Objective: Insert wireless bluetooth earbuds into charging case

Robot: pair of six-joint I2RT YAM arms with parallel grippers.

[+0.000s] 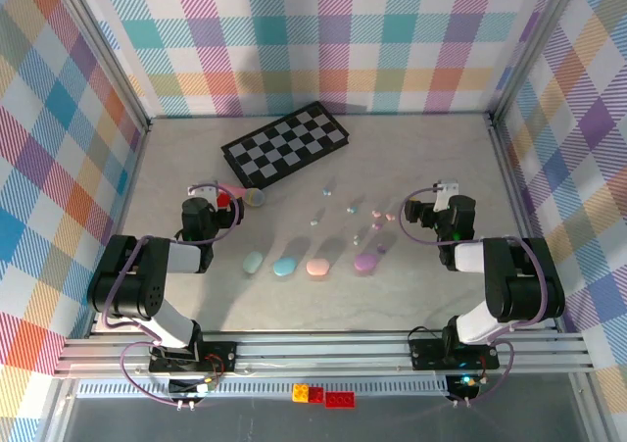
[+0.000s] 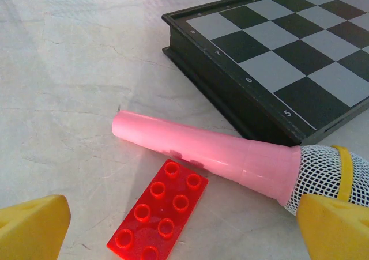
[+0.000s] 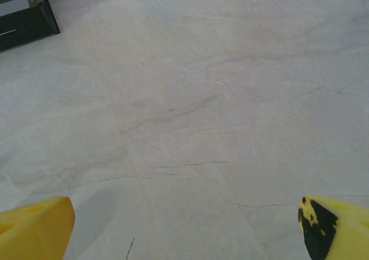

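Evidently caught at the very outset, with no bud seated yet. Found the left claw (image 2: 184, 237) spread as wide as it goes and gripping nothing, low just off the near left corner of the chessboard (image 2: 277, 52), above a red Lego brick (image 2: 158, 214) and a pink toy microphone (image 2: 202, 150) lying just beside the board's near edge. Found the right claw (image 3: 184, 237) equally wide and empty, out past the chessboard's near right corner, over bare bench (image 3: 190, 127).

Saw the wireless earbuds (image 1: 353, 208) scattered loose on the near side of the chessboard's right half, several close to one another. Saw the charging cases (image 1: 318, 267) in a row nearer again from the board, beyond the buds.

Seemed wise to settle on one bud and the case matching its colour. Called for a straight descent with the jaws straddling the bud, then a gentle, slow squeeze, since so small and smooth a thing could squirt sideways. Called also for an open lid first; could not tell whether any case stood open.

Could not make out which way any bud pointed, nor its long axis: too small from above. Read the cases as lying flat, long axes roughly along their own row, with the mint-green case skewed a little toward the chessboard.
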